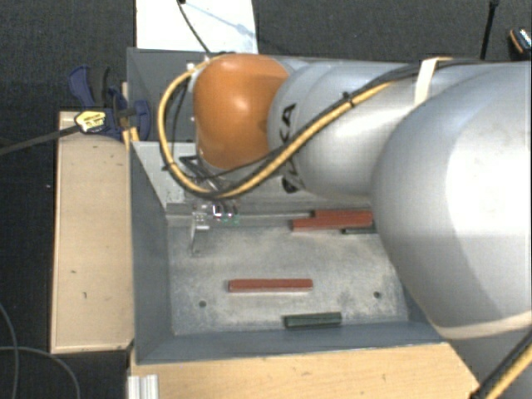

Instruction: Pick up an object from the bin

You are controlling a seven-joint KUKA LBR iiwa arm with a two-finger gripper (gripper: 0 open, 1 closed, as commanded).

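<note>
Entry one: my pincer (202, 223), low over bare floor of the bin (187, 306); wide or narrow, I cannot tell. Entry two: red-brown bar (270, 285) below-right of it, dark green bar (312, 320) lower still. Entry three: second red-brown bar (332, 219), level with the pincer, well right, at the arm's (399, 131) edge.

Bin (151, 273): plain grey metal, its floor paler and finely speckled. Mid-floor bar (270, 285): uniform reddish brown. Front bar (312, 320): dark green, close to black. Rear bar (332, 219): the same reddish brown, with a thin dark strip (359, 230) along its lower edge. Arm (449, 189): silver-grey, with black lettering near the wrist. Wrist cover (237, 110): glossy orange, unpatterned. Cable (332, 113): yellow, with black running alongside it.
</note>
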